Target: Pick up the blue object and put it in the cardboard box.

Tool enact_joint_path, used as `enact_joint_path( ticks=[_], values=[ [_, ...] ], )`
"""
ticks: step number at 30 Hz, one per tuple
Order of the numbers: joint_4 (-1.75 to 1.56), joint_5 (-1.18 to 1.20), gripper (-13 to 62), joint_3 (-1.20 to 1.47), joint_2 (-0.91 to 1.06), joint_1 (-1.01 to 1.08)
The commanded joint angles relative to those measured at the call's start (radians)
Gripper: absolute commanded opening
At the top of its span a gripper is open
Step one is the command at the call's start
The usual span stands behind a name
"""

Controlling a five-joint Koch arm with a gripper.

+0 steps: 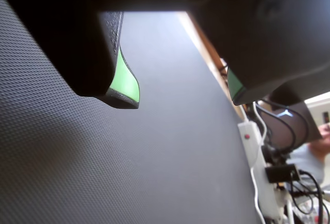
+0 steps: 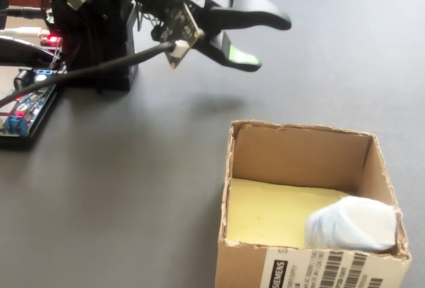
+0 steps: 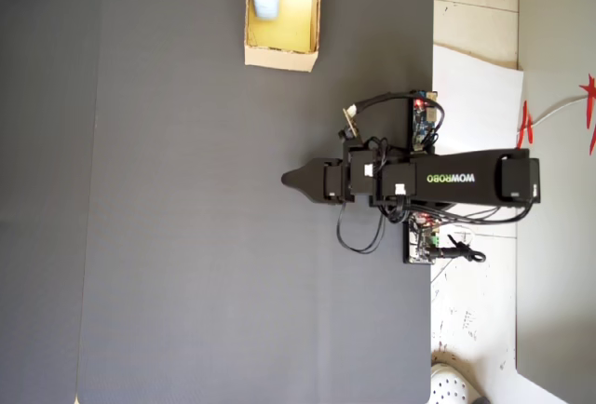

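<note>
Blue object (image 2: 352, 223) lies inside cardboard box (image 2: 302, 168); placement judged complete. Gripper (image 2: 265, 42) empty, jaws apart, well clear. Next: none needed.

Daylight is flooding the table (image 2: 133, 188) evenly; the wrist view is blurring the dark claw (image 1: 180, 97), casting soft shadows.

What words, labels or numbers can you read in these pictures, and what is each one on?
"WOWROBO": green letters on the arm, upside down in the overhead view.
"SIEMENS": white label on the cardboard box, front wall, fixed view.
Barcodes and small print beside it: too small to read.
Wrist view: none.
</note>
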Motion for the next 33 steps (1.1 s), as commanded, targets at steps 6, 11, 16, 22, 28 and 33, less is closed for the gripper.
enact_joint_path(
  ticks=[6,11,16,22,28,33],
  values=[
    [-0.137,0.018,34.5,0.067,0.089,-0.003],
    [-0.034,0.018,34.6,0.075,0.089,0.003],
    [0.107,0.018,34.5,0.075,0.087,0.011],
    [0.264,0.018,34.2,0.075,0.084,0.014],
    [0.272,0.017,34.2,0.075,0.081,0.018],
    [0.272,0.017,34.2,0.075,0.083,0.018]
  ],
)
